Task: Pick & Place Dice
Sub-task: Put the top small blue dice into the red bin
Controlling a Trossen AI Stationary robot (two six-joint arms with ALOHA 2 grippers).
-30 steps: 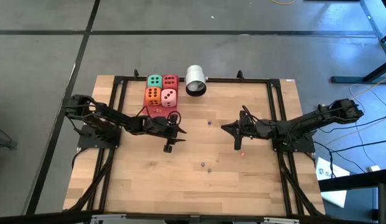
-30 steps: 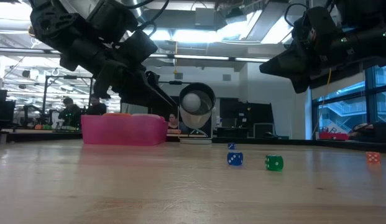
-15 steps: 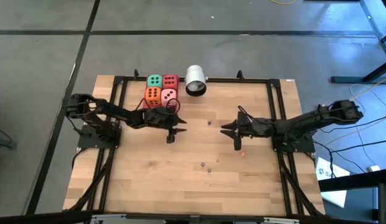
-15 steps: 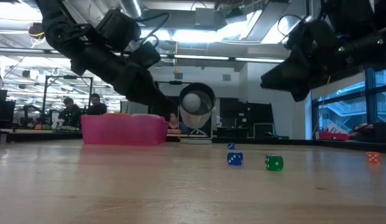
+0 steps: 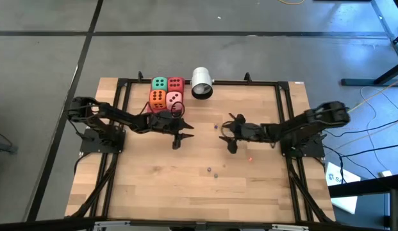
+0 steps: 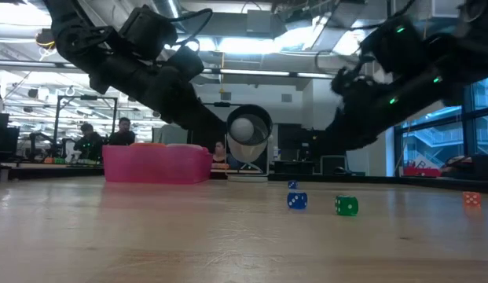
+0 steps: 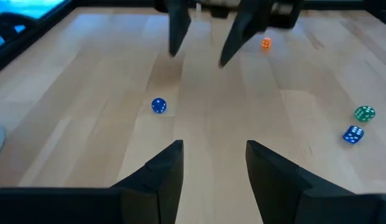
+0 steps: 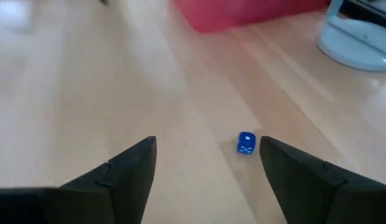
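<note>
Four big soft dice stand packed together at the table's far left: green (image 5: 159, 83), red (image 5: 175, 83), orange (image 5: 157, 98) and pink (image 5: 175, 99). Tiny dice lie loose on the wood, among them a blue one (image 8: 245, 142) near the middle. My right gripper (image 8: 208, 146) is open and low over the table, its fingers still just short of this blue die. My left gripper (image 7: 214, 155) hovers open just near of the pink die (image 6: 157, 165) and holds nothing. It faces the right gripper (image 7: 202, 43).
A white lamp stands at the far edge, right of the big dice. More tiny dice lie toward the near side: blue (image 6: 297, 200), green (image 6: 346, 206) and orange (image 6: 471, 199). A black frame (image 5: 282, 96) borders the table.
My right gripper has dropped lower and moved toward the table's left, close to the tiny blue die, and its fingers have opened wide. My left gripper has swung a little toward the far edge and rolled slightly. The dice have not moved.
</note>
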